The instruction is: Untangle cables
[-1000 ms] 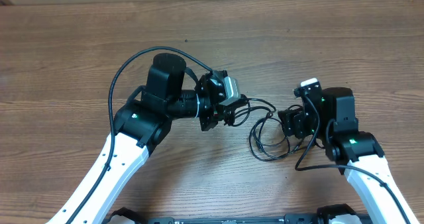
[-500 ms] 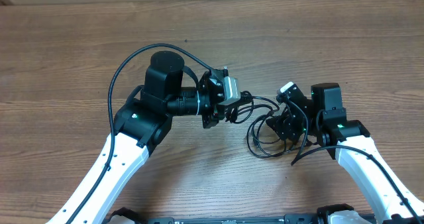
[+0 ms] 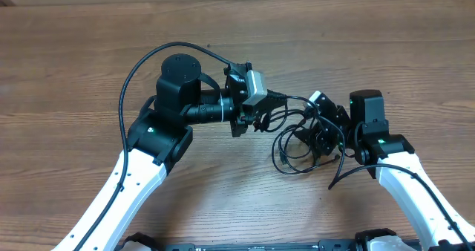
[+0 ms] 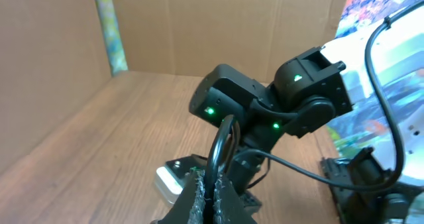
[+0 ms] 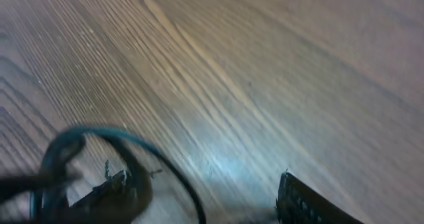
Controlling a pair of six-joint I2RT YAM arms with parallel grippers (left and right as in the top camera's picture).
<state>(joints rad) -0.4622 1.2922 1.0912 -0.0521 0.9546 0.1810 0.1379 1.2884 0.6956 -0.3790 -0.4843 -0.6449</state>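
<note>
The cables (image 3: 291,142) are thin black cords looped in a tangle hanging from my left gripper above the wooden table (image 3: 371,50) between my two arms. My left gripper (image 3: 258,122) sits at the tangle's left end. In the left wrist view the left gripper (image 4: 211,185) is shut on a black cable loop (image 4: 222,139) rising from between its pads. My right gripper (image 3: 315,135) is at the tangle's right side. In the blurred right wrist view the right gripper (image 5: 199,199) stands open, and a cable strand (image 5: 173,171) curves between its fingers near the left one.
The right arm's black wrist with green lights (image 4: 271,108) fills the middle of the left wrist view. Cardboard walls (image 4: 165,25) stand behind the table. Each arm's own thick black wire (image 3: 137,76) arcs beside it.
The right gripper has moved left into the tangle, its jaws narrowing. The left gripper has shifted slightly up and away with its cable, stretching the loops.
</note>
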